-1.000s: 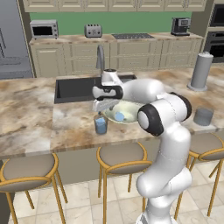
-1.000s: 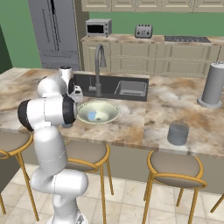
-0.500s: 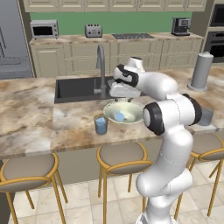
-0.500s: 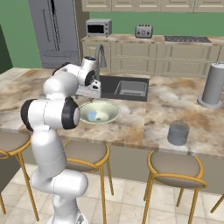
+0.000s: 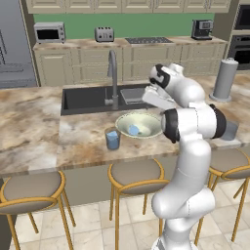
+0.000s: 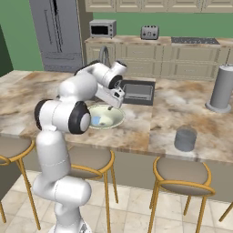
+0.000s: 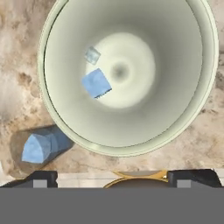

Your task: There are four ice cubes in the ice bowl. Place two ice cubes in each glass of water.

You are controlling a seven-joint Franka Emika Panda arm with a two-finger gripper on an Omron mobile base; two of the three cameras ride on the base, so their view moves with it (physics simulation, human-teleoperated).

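Two ice cubes (image 7: pixel 96 83) lie inside the ice bowl (image 7: pixel 131 140), a larger and a smaller one. One glass of water (image 5: pixel 113 138) stands just beside the bowl, a second (image 6: pixel 185 139) well apart. The gripper (image 7: pixel 111 175) hangs above the bowl, jaws spread, empty.

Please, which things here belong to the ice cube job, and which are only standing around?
Belong to the job:
ice bowl
two ice cubes in it
near glass of water, beside the bowl
far glass of water
open gripper, above the bowl

Only standing around:
tall grey cylinder
sink
faucet
stools
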